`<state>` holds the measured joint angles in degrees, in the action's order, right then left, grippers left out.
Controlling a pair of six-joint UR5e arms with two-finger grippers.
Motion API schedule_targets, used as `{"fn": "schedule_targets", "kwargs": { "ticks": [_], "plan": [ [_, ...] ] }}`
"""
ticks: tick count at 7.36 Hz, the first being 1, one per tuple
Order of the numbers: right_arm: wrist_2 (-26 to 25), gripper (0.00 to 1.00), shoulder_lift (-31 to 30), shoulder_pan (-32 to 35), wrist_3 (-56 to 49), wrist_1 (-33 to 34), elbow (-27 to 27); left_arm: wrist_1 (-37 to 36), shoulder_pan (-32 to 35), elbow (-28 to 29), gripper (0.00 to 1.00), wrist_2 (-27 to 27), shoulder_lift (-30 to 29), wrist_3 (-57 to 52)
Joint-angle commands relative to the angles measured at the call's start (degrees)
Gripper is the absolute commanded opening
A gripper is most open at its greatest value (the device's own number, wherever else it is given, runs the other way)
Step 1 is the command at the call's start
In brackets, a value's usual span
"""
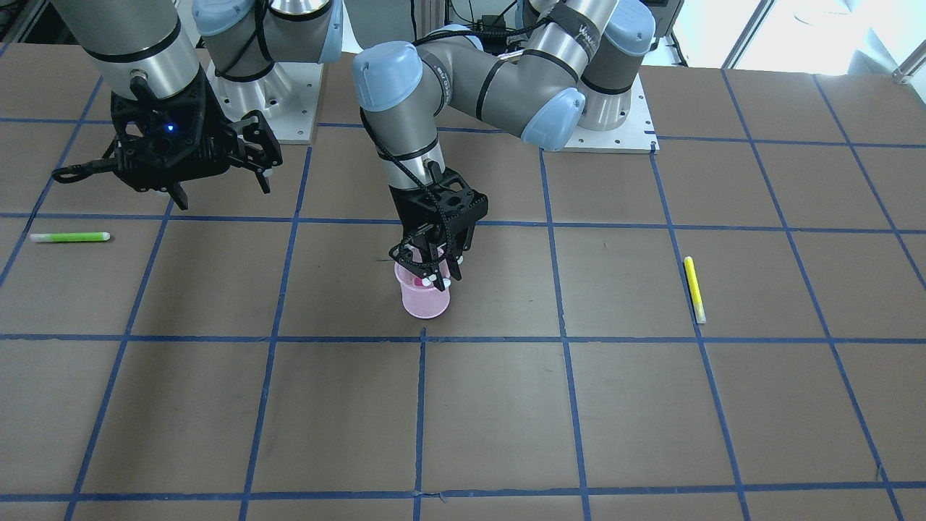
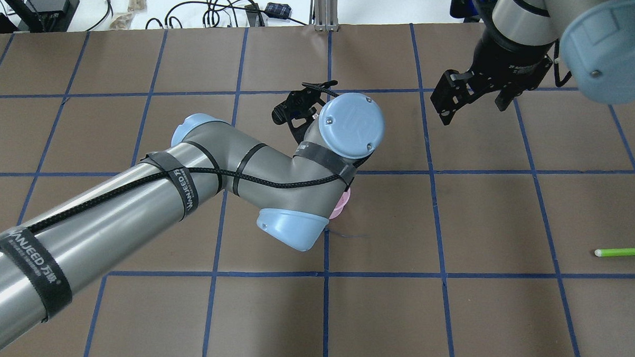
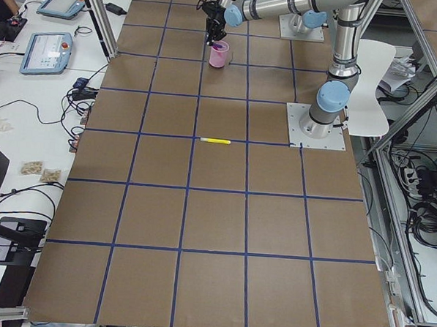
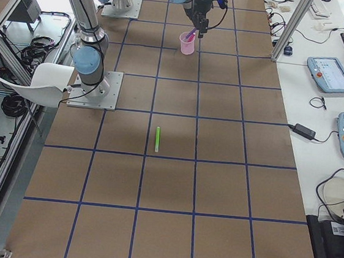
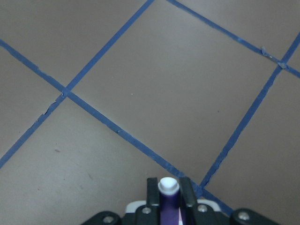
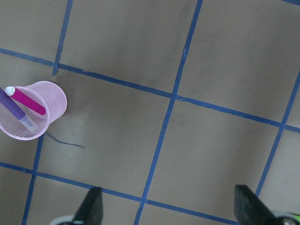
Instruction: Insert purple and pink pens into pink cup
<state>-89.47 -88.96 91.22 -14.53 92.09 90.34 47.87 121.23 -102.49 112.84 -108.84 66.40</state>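
Observation:
The pink mesh cup (image 1: 425, 300) stands near the table's middle and also shows in the right wrist view (image 6: 51, 101). A pink pen (image 6: 30, 103) leans inside it. My left gripper (image 1: 434, 273) hangs right over the cup's mouth, fingers pointing down. In the left wrist view its fingers close on the purple pen (image 5: 168, 197), which has a white cap. The purple pen (image 6: 13, 105) reaches down into the cup. My right gripper (image 1: 217, 184) is open and empty, hovering near its base, well off to the cup's side.
A green pen (image 1: 70, 236) lies on the table on my right side. A yellow pen (image 1: 694, 289) lies on my left side. The brown table carries a grid of blue tape lines (image 1: 419, 338). The left arm's elbow hides most of the cup in the overhead view (image 2: 341, 206).

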Motion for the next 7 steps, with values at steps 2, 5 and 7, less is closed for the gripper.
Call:
{"fn": "schedule_targets", "kwargs": {
  "ticks": [2, 5, 7],
  "plan": [
    [0.1, 1.0, 0.0, 0.0, -0.1, 0.0, 0.0, 0.0, 0.8, 0.9, 1.0, -0.4, -0.2, 0.0],
    [0.1, 1.0, 0.0, -0.1, -0.1, 0.1, -0.1, 1.3, -5.4, 2.7, 1.0, -11.3, 2.2, -25.7],
    [-0.3, 1.0, -0.1, 0.0, 0.9, -0.9, -0.5, 8.4, -16.7, 2.7, 1.0, -17.8, 4.3, -49.9]
  ]
}}
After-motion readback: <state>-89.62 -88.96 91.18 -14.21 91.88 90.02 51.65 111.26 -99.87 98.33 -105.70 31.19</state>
